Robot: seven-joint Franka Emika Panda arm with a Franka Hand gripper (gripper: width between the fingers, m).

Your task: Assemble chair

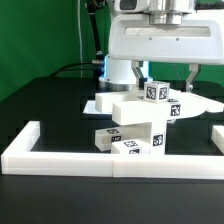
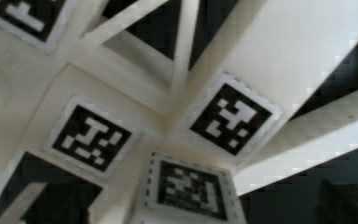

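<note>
Matte-white chair (image 1: 135, 118) parts heaped on black table (image 1: 40, 110), directly beneath gripper (image 1: 165, 78). Jaws spread wide, gripping nothing. Fingers (image 1: 190, 75) hang either side of topmost tagged block (image 1: 156, 92), which sits just below gap. White border rail (image 1: 100, 160) well below gripper, camera-side of heap. Wrist view: square tags (image 2: 229, 118) and ladder-like frame bars (image 2: 149, 30) close under gripper.
</note>
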